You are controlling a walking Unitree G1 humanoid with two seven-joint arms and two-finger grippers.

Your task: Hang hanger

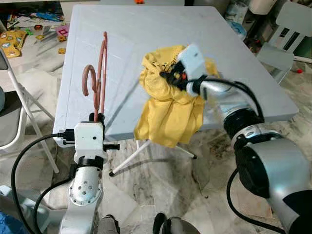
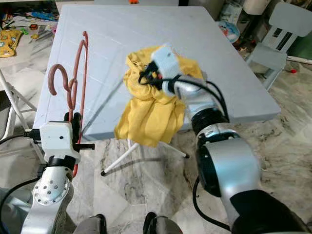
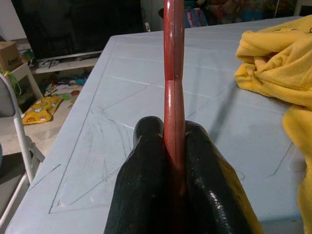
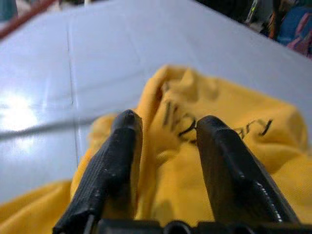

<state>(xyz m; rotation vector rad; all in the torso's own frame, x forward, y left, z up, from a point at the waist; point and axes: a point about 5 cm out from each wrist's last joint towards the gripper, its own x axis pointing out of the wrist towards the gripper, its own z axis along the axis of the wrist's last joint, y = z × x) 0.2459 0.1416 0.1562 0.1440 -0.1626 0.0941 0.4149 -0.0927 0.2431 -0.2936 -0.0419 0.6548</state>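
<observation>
A red-brown clothes hanger (image 1: 101, 73) stands upright over the near left corner of the grey table (image 1: 146, 29), its hook (image 1: 87, 78) turned left. My left gripper (image 1: 96, 117) is shut on its middle; the left wrist view has both fingers (image 3: 146, 161) pressed against the hanger's bar (image 3: 173, 58). A yellow garment (image 1: 170, 117) lies bunched on the table's front edge and hangs down over it. My right gripper (image 1: 165, 77) is at the top of that bunch, blurred. In the right wrist view, folds of the printed yellow garment (image 4: 219, 97) sit between its fingers (image 4: 122, 146).
A folding chair (image 1: 19, 97) stands close on the left and a white chair (image 1: 287, 34) at the back right. Toys (image 1: 14, 41) litter the floor at the far left. The table's white legs (image 1: 141, 151) cross underneath on the marble floor.
</observation>
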